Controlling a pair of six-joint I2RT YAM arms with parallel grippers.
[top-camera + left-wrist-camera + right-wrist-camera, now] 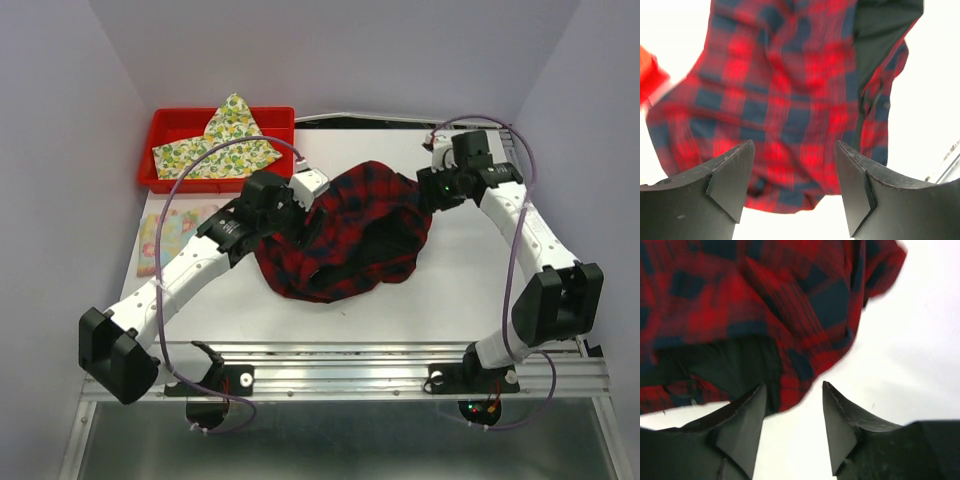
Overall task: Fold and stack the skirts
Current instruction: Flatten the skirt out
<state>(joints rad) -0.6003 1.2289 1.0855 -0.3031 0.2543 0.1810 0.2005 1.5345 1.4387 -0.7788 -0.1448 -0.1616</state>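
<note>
The red-and-black plaid skirt [345, 232] lies crumpled in the middle of the white table, its dark lining showing at the right. My left gripper [292, 218] is open at the skirt's left edge; in the left wrist view the plaid cloth [790, 100] lies just beyond the open jaws. My right gripper [428, 193] is closing at the skirt's upper right edge; in the right wrist view the cloth's hem [790, 385] lies between the fingertips. The lemon-print skirt [222, 143] lies in the red bin. The pastel floral skirt [170, 235] lies flat at the left.
The red bin [170, 125] stands at the back left corner. Grey walls close in the left, right and back. A metal rail [380, 360] runs along the near edge, with both arm bases on it.
</note>
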